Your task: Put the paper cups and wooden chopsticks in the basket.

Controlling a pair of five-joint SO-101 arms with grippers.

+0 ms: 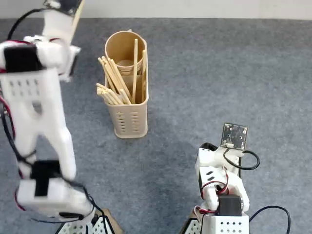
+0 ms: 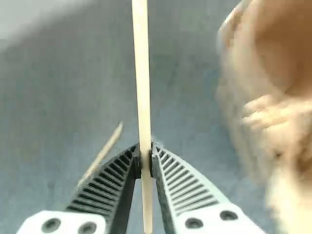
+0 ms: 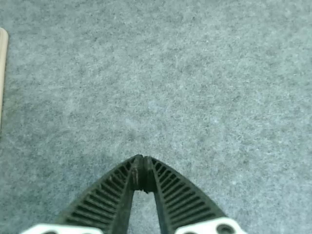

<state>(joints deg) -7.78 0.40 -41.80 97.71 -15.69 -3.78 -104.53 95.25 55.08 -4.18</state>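
Paper cups (image 1: pixel 126 54), chopstick bundle (image 1: pixel 113 85) in basket (image 1: pixel 128 119). Left hand (image 2: pixel 145 163), basket's ten o'clock, pinches chopstick (image 2: pixel 141 73); stray chopstick (image 2: pixel 103 152) left on tabletop (image 1: pixel 219 73). Right hand (image 3: pixel 144 175) closed, empty.

A tall, narrow beige basket (image 1: pixel 127 117) with slotted walls is stood upright on the grey carpet (image 1: pixel 219 73). Brown paper cups (image 1: pixel 124 51), nested one in another with mouths upward, are held in its far end. A bundle of pale wooden chopsticks (image 1: pixel 113 85) is leaned at a slant in the near part, tips above the rim; one of them is stood almost upright against the cups. A single chopstick (image 2: pixel 141 73) is pinched near one end by the left gripper (image 2: pixel 145 155), raised off the carpet beside the basket. A loose stick (image 2: pixel 103 152) is seen lying on the carpet beneath it.
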